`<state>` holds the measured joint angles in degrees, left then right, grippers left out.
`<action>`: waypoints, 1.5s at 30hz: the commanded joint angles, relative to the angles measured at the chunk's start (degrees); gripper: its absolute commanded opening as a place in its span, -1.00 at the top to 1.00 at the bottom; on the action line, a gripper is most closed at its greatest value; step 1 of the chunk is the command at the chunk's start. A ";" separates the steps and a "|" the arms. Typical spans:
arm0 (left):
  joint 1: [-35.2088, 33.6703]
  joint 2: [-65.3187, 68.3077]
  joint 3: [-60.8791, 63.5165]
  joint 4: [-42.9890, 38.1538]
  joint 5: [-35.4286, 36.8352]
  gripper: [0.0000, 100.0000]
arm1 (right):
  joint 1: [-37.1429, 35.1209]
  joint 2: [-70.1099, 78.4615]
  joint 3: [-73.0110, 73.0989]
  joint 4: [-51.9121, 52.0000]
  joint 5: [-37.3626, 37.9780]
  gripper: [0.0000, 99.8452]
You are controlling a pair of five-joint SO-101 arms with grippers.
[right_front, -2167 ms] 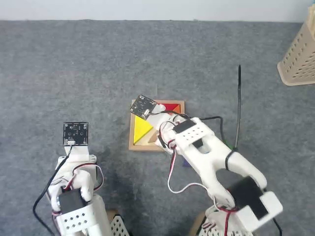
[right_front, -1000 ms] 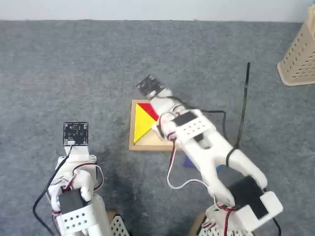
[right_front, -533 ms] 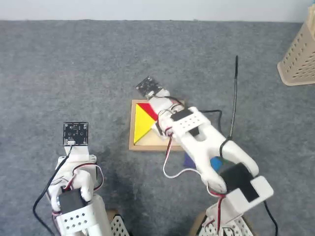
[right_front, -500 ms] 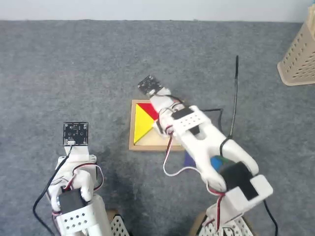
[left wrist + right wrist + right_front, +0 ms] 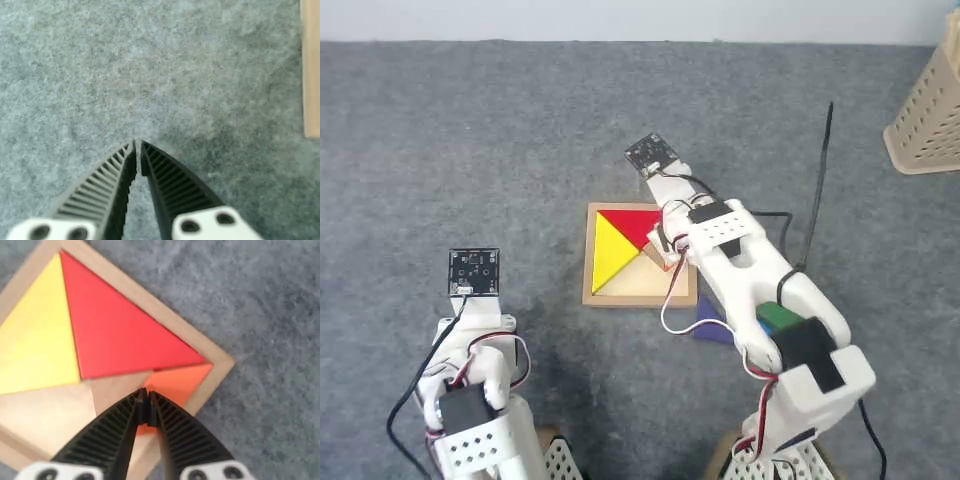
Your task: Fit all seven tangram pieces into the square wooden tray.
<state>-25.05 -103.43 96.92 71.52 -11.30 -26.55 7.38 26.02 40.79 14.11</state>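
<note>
The wooden tray [image 5: 640,287] sits in the middle of the grey carpet [image 5: 520,150], with the right arm stretched out over its right side. Inside it a yellow triangle [image 5: 609,256] fills the left part and a red triangle [image 5: 634,224] lies along the far edge, the two meeting edge to edge. A smaller orange piece [image 5: 178,382] is tucked into the corner just beside the red one. The right gripper [image 5: 147,395] hangs over the inner edge of that orange piece with its fingers pressed together; whether the tips touch it I cannot tell. A purple piece [image 5: 711,328] and a green piece [image 5: 780,316] lie on the carpet near the tray, partly under the arm. The left gripper [image 5: 136,145] is closed too, over bare carpet well apart from the tray.
</note>
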 commanded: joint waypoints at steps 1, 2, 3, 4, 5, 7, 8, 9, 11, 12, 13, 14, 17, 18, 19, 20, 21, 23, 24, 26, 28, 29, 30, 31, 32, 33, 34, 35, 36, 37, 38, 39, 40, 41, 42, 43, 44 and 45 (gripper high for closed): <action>-0.18 -0.79 -0.40 0.44 -0.26 0.97 | -0.84 -10.51 -2.20 4.88 -3.43 0.98; -0.18 -0.79 -0.40 0.44 -0.26 0.97 | -0.75 -12.53 -2.20 6.73 -4.48 0.95; -0.18 -0.79 -0.40 0.44 -0.26 0.97 | -0.66 -14.02 -2.20 8.57 -5.54 0.90; -0.18 -0.79 -0.40 0.44 -0.26 0.97 | -0.57 -15.25 -2.02 10.68 -6.42 0.85; -0.18 -0.79 -0.40 0.44 -0.26 0.97 | -0.57 -15.52 -1.32 12.00 -6.95 0.79; -0.18 -0.79 -0.40 0.44 -0.26 0.97 | -1.01 -14.90 0.88 12.88 -7.30 0.70; -0.18 -0.79 -0.40 0.44 -0.26 0.97 | -1.36 -13.93 1.85 12.79 -7.47 0.68; -0.18 -0.79 -0.40 0.44 -0.26 0.97 | -1.54 -12.70 2.37 12.53 -7.47 0.67; -0.18 -0.79 -0.40 0.44 -0.26 0.97 | -1.63 -9.27 2.46 12.18 -7.47 0.67; -0.18 -0.79 -0.40 0.44 -0.26 0.97 | -1.54 -7.34 2.02 12.09 -7.47 0.67; -0.18 -0.79 -0.40 0.44 -0.26 0.97 | -1.54 -5.76 1.49 12.00 -7.47 0.67; -0.18 -0.79 -0.40 0.44 -0.26 0.97 | -1.63 -3.82 0.35 12.18 -7.47 0.67; -0.18 -0.79 -0.40 0.44 -0.26 0.97 | -1.54 0.92 -2.11 12.53 -7.56 0.67; -0.18 -0.79 -0.40 0.44 -0.26 0.97 | -1.54 2.24 -2.64 12.53 -7.56 0.67; -0.18 -0.79 -0.40 0.44 -0.26 0.97 | -1.54 3.21 -2.99 12.53 -7.56 0.67; -0.18 -0.79 -0.40 0.44 -0.26 0.97 | -1.54 4.09 -3.16 12.62 -7.56 0.68; -0.18 -0.79 -0.40 0.44 -0.26 0.97 | -1.54 4.44 -3.16 12.79 -7.56 0.68; -0.18 -0.79 -0.40 0.44 -0.26 0.97 | -1.54 4.18 -3.16 14.20 -7.65 0.76; -0.18 -0.79 -0.40 0.44 -0.26 0.97 | -1.54 3.74 -3.16 14.81 -7.65 0.83; -0.18 -0.79 -0.40 0.44 -0.26 0.97 | -1.45 3.12 -2.73 15.69 -8.18 0.94; -0.18 -0.79 -0.40 0.44 -0.26 0.97 | -0.57 2.51 -2.11 15.96 -9.41 0.99; -0.18 -0.79 -0.40 0.44 -0.26 0.97 | 0.04 2.33 -1.93 16.04 -9.49 0.97; -0.18 -0.79 -0.40 0.44 -0.26 0.97 | 0.92 2.24 -1.85 16.31 -9.49 0.97; -0.18 -0.79 -0.40 0.44 -0.26 0.97 | 2.07 2.24 -1.85 16.66 -9.49 0.97; -0.18 -0.79 -0.40 0.44 -0.26 0.97 | 2.95 2.15 -1.49 16.92 -9.49 0.97; -0.18 -0.79 -0.40 0.44 -0.26 0.97 | 3.82 1.89 -1.05 17.01 -9.49 0.97; -0.18 -0.79 -0.40 0.44 -0.26 0.97 | 4.35 1.89 -0.62 17.10 -9.32 0.97; -0.18 -0.79 -0.40 0.44 -0.26 0.97 | 4.70 1.89 -0.18 17.10 -9.32 0.97; -0.18 -0.79 -0.40 0.44 -0.26 0.97 | 4.88 1.89 0.26 17.10 -9.32 0.97; -0.18 -0.79 -0.40 0.44 -0.26 0.97 | 4.88 1.89 0.35 17.10 -9.32 0.97; -0.18 -0.79 -0.40 0.44 -0.26 0.97 | 4.88 1.80 0.35 17.10 -9.32 0.97; -0.18 -0.79 -0.40 0.44 -0.26 0.97 | 4.88 1.80 0.26 17.10 -9.32 0.96; -0.18 -0.79 -0.40 0.44 -0.26 0.97 | 4.97 1.71 0.26 17.10 -9.32 0.96; -0.18 -0.79 -0.40 0.44 -0.26 0.97 | 5.05 1.36 0.18 17.10 -9.41 0.96; -0.18 -0.79 -0.40 0.44 -0.26 0.97 | 5.14 0.57 0.44 17.19 -9.49 0.95; -0.18 -0.79 -0.40 0.44 -0.26 0.97 | 5.58 -0.57 0.70 17.36 -9.49 0.94; -0.18 -0.79 -0.40 0.44 -0.26 0.97 | 6.29 -1.71 0.70 18.33 -9.67 0.91; -0.18 -0.79 -0.40 0.44 -0.26 0.97 | 7.08 -2.95 0.70 19.21 -9.76 0.87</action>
<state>-25.05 -103.43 96.92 71.52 -11.30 -22.77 9.14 26.55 56.88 5.14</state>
